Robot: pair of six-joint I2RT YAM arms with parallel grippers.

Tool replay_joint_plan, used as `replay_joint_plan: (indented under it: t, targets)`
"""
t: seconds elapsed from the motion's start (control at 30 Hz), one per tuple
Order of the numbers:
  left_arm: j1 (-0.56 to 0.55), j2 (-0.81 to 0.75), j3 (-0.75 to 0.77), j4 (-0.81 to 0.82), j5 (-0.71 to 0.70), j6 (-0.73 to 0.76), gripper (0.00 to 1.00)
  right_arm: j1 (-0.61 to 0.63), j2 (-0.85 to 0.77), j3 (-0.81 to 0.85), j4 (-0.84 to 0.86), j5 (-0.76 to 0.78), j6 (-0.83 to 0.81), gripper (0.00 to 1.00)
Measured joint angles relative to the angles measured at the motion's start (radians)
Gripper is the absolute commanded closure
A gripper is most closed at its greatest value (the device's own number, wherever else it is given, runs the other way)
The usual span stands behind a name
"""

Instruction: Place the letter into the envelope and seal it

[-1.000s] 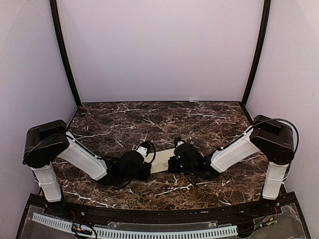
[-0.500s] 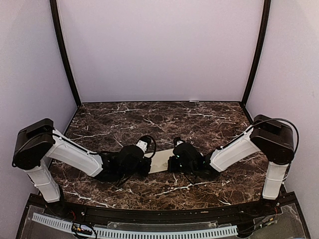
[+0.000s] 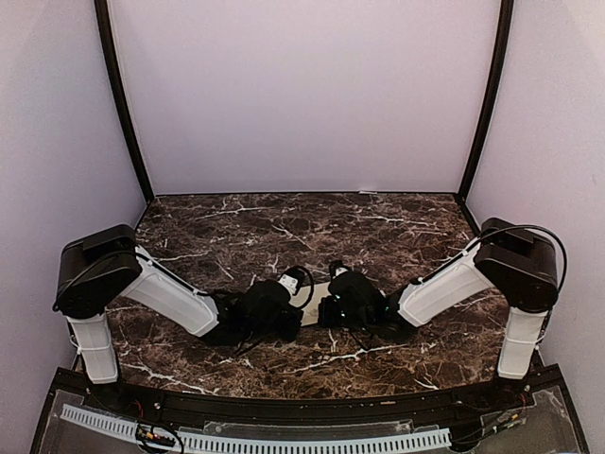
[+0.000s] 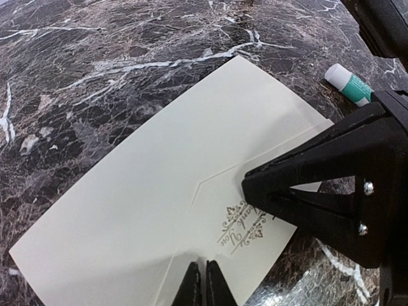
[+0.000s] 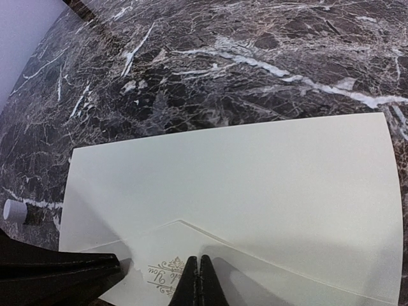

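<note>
Both the left pincer (image 4: 204,287) and right pincer (image 5: 199,280) are closed, tips resting on the folded-down flap (image 4: 223,204) of the envelope (image 4: 146,159) toward 6 o'clock on the counter (image 4: 95,57); no letter shows, so it is probably inside, leaving only the sealing.

- Gold ornate script on the pale envelope (image 4: 146,166), set between small flourishes, just inside the diagonal flap seam.
- In the left wrist view, legible as "…ank You"; first letters covered by the tip of the black right gripper (image 4: 246,185).
- In the right wrist view, only "You" legible, at the bottom edge.
- Nothing legible on the white-and-teal tube (image 4: 347,83).
</note>
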Motion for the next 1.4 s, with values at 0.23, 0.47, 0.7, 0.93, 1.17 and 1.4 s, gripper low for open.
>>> replay_joint_plan:
  t: [0.23,0.47,0.7,0.93,1.17,1.4]
  targets:
    - [-0.003,-0.022,-0.06,0.049,0.0,-0.027,0.94,0.0,0.0,-0.01,0.016,0.0,0.001,1.0]
    - [-0.004,-0.101,-0.179,0.074,-0.049,-0.068,0.94,0.0,-0.002,-0.023,0.037,-0.002,0.005,1.0]
    - [-0.016,-0.138,-0.193,0.019,-0.104,-0.075,0.94,0.004,-0.01,-0.034,0.043,-0.003,0.008,1.0]
    - [-0.021,-0.156,-0.069,-0.09,-0.111,-0.025,0.94,0.004,-0.024,-0.035,0.013,-0.003,0.004,1.0]
    - [-0.021,-0.049,0.121,-0.076,-0.08,0.02,0.94,0.004,-0.024,-0.035,0.011,-0.004,0.002,1.0]
    - [-0.021,0.094,0.156,-0.079,-0.042,0.027,0.94,0.004,-0.025,-0.04,0.018,-0.004,0.0,1.0]
